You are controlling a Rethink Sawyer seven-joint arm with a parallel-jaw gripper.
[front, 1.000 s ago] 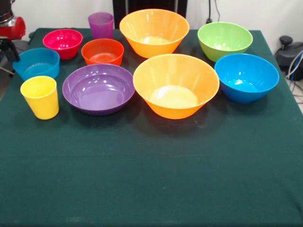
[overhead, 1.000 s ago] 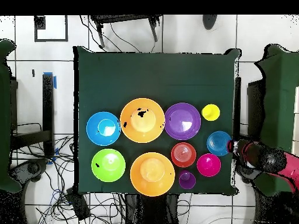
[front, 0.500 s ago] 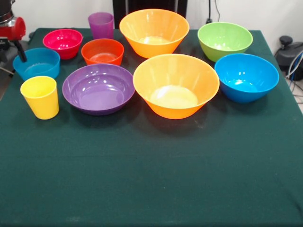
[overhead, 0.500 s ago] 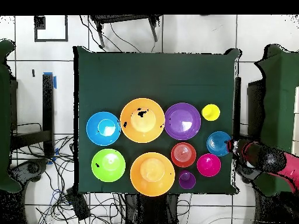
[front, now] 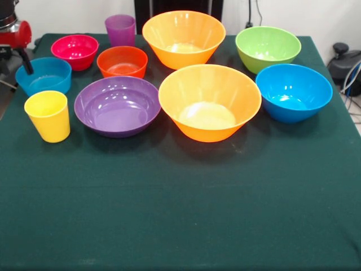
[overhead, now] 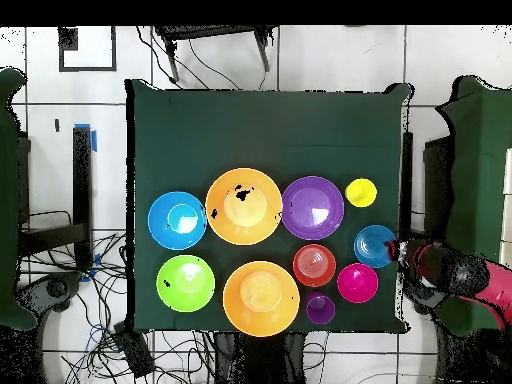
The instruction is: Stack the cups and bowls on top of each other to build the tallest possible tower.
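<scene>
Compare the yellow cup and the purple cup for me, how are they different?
The yellow cup is solid-coloured; the purple cup looks see-through. In the front view, the yellow cup stands beside the wide purple bowl, while the purple cup stands further back, between the pink bowl and an orange bowl. Both stand upright, separate, with nothing stacked.

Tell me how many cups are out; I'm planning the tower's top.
2. The yellow cup stands at the front view's left, in front of the teal bowl. The purple cup stands at the back, between the pink-red bowl and the rear orange bowl. None looks hidden.
</scene>
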